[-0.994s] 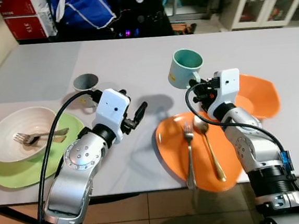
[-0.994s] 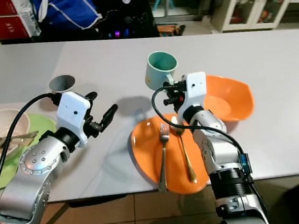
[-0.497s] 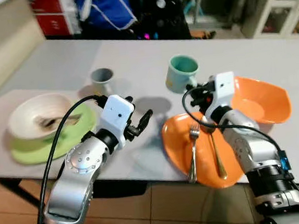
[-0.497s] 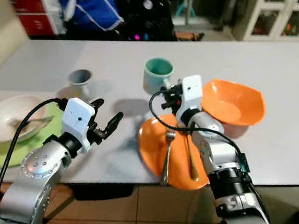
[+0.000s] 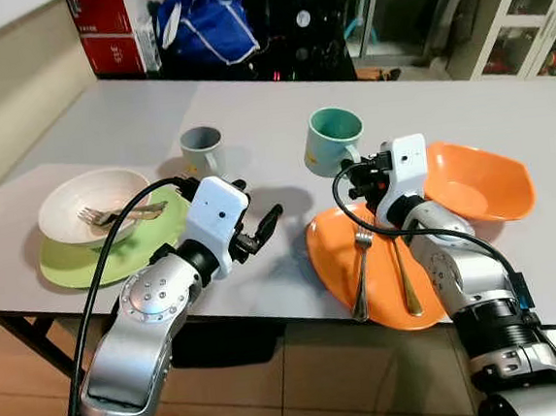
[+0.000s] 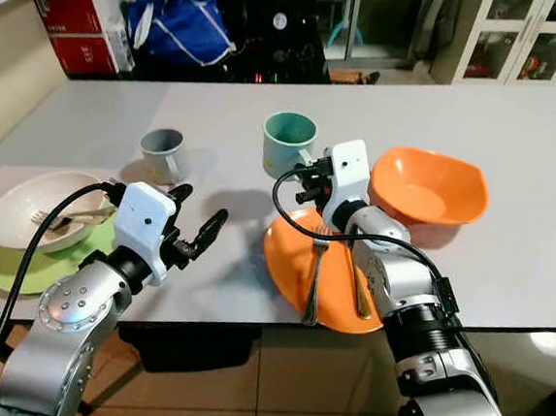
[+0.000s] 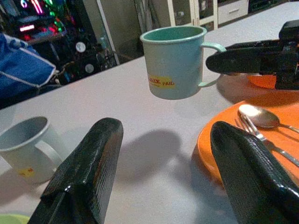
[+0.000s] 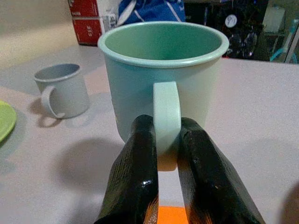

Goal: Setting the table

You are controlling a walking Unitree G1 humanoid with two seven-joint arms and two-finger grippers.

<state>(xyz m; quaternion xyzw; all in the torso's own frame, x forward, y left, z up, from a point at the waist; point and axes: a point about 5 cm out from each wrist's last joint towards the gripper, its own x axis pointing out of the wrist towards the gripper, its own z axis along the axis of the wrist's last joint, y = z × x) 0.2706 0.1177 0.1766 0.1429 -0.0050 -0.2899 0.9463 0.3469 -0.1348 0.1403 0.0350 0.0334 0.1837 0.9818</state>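
Now the right gripper (image 8: pixel 161 161) pinches the pale green enamel mug (image 5: pixel 334 141) by its handle — held aloft, as before. The camera and both grippers have shifted; the left gripper (image 7: pixel 163 177) gapes empty — placement remains.

Green mug (image 7: pixel 174 61) is carrying a yellow sticker (image 7: pixel 161 82) w/ "PAID" readable; rest of its red print too small. Grey mug (image 7: pixel 25 147) is showing a yellow sticker too, unreadable.

Grey table (image 5: pixel 250 113) on tan tiled floor (image 5: pixel 303 381), white glass-door cabinet (image 5: pixel 533 1) behind.
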